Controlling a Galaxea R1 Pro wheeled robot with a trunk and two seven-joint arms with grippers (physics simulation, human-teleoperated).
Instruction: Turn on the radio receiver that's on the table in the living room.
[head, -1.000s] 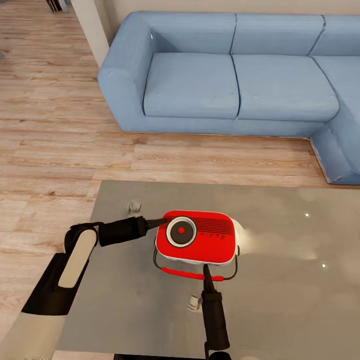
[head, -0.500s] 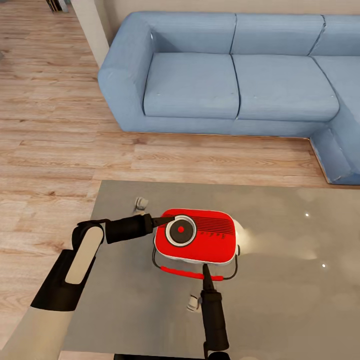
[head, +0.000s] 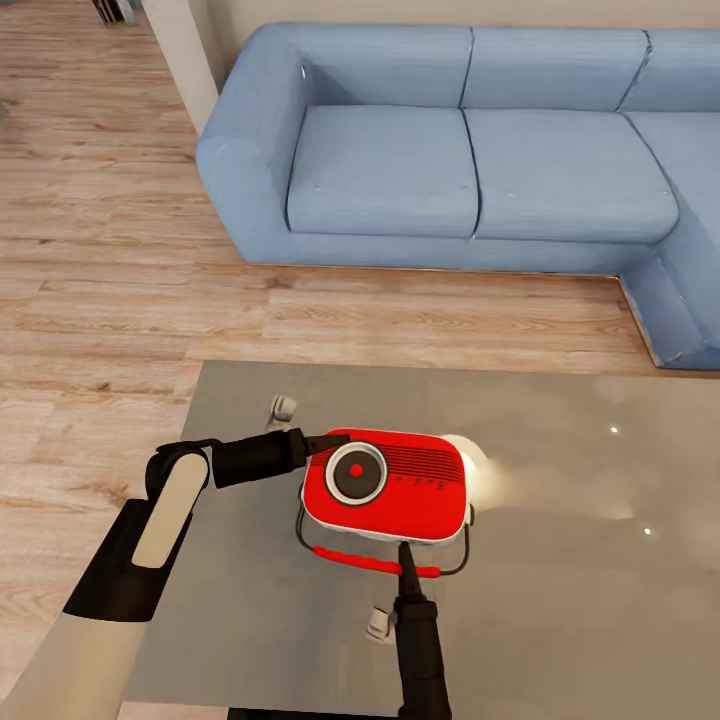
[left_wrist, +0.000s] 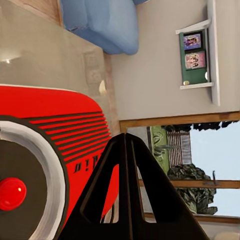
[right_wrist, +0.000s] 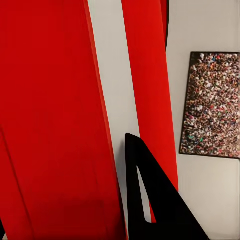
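Observation:
The red radio receiver (head: 385, 485) lies on the grey table (head: 580, 600), its round dial with a red centre (head: 355, 471) facing up and its thin handle toward me. My left gripper (head: 340, 437) is shut, its tip against the radio's far left corner beside the dial. In the left wrist view the joined fingers (left_wrist: 125, 165) point over the red radio (left_wrist: 55, 145). My right gripper (head: 402, 549) is shut too, its tip touching the radio's near edge at the handle. The right wrist view is close on the radio's red body and white band (right_wrist: 107, 90).
A blue L-shaped sofa (head: 450, 170) stands beyond the table across a strip of wood plank floor (head: 100, 280). The table's left edge is near my left arm. A framed crowd picture (right_wrist: 210, 105) hangs on the wall. A green wall shelf (left_wrist: 194, 52) shows past the radio.
The left gripper moved right against the radio's corner. The radio slid slightly left and toward me, and the right gripper shifted left with it.

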